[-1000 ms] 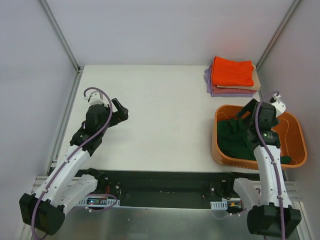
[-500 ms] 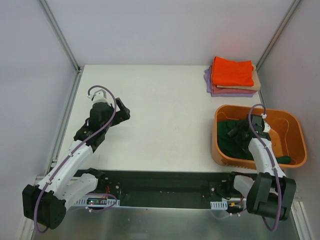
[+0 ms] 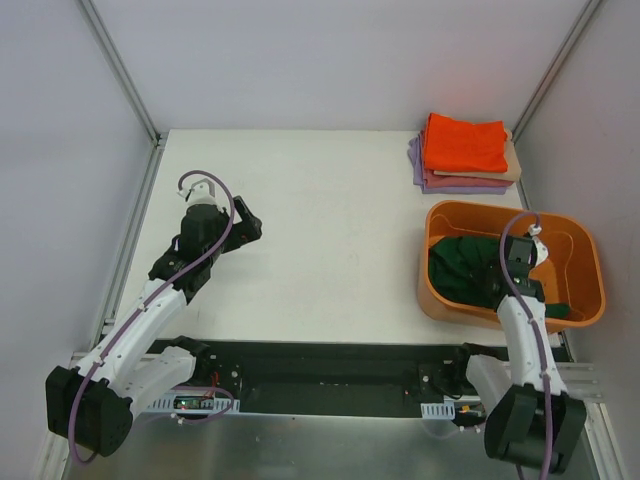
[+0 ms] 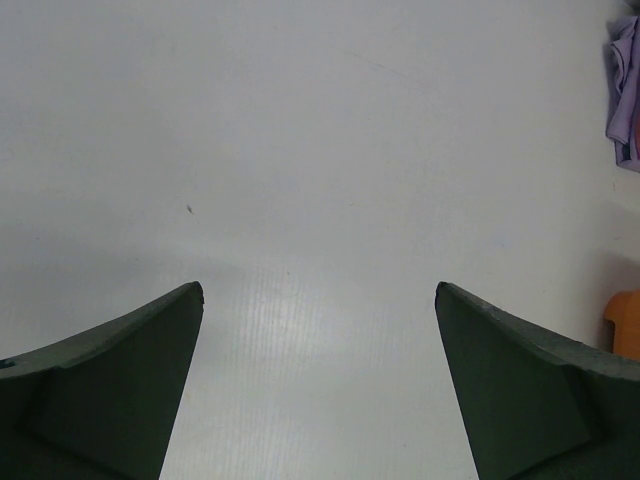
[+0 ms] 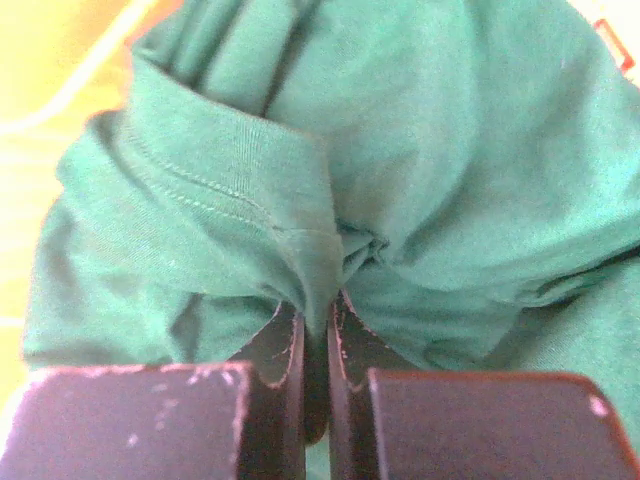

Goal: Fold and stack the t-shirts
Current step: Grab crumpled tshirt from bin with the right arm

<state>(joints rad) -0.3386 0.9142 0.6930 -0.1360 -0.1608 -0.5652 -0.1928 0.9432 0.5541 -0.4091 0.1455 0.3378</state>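
Left gripper (image 3: 247,222) is over the white table (image 3: 340,230) on the left side, its fingers spread wide with nothing between them. Further right, the dark green shirt (image 3: 458,268) lies bunched in the orange basket (image 3: 500,211) at the near right, and the right gripper (image 5: 318,312) is down inside it, fingers pressed together and pinching a fold of that shirt. In the far right corner, the folded orange shirt (image 3: 463,143) tops the tan shirt (image 3: 513,168) and the lavender shirt (image 3: 415,158) in a stack just beyond the basket.
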